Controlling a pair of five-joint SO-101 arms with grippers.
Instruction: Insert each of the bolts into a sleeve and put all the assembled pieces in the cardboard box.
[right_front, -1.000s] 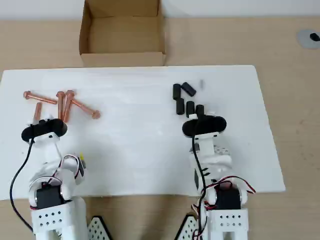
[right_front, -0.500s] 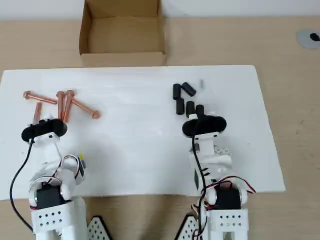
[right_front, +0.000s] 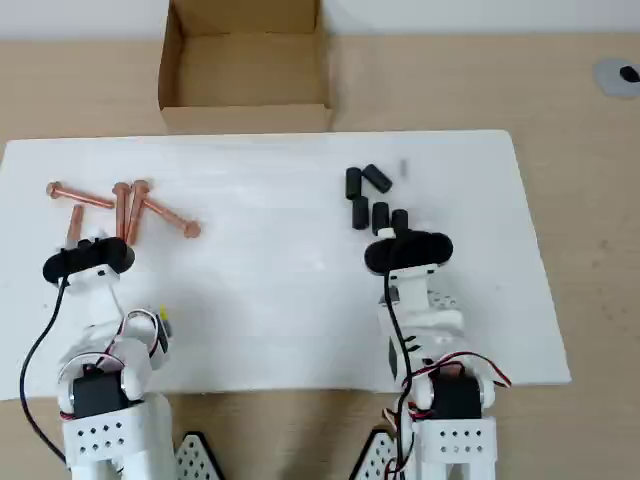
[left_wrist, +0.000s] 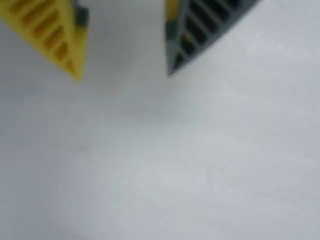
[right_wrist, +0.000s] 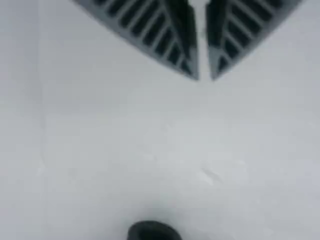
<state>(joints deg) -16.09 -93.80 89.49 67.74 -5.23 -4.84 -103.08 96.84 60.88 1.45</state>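
High view:
- The cardboard box (right_front: 245, 70) stands open on the tabletop (right_front: 580, 180), just beyond the far edge of the white sheet (right_front: 270, 290).
- Copper bolts (right_front: 121, 205) lie loose on the sheet's left part, ahead of my left arm (right_front: 95, 300).
- Black sleeves (right_front: 360, 212) lie clustered on the right part, the nearest just beside the head of my right arm (right_front: 410, 300).
- Bolts and sleeves lie well apart, and none is in the box.

Left wrist view:
- My left hand (left_wrist: 124, 75) has one yellow finger and one dark finger spread wide over the bare sheet, with nothing between them.

Right wrist view:
- My right hand (right_wrist: 203, 77) has its two dark fingers drawn almost together, a thin slit between them, gripping nothing.
- One black sleeve (right_wrist: 152, 232) lies on the sheet ahead of the fingertips.
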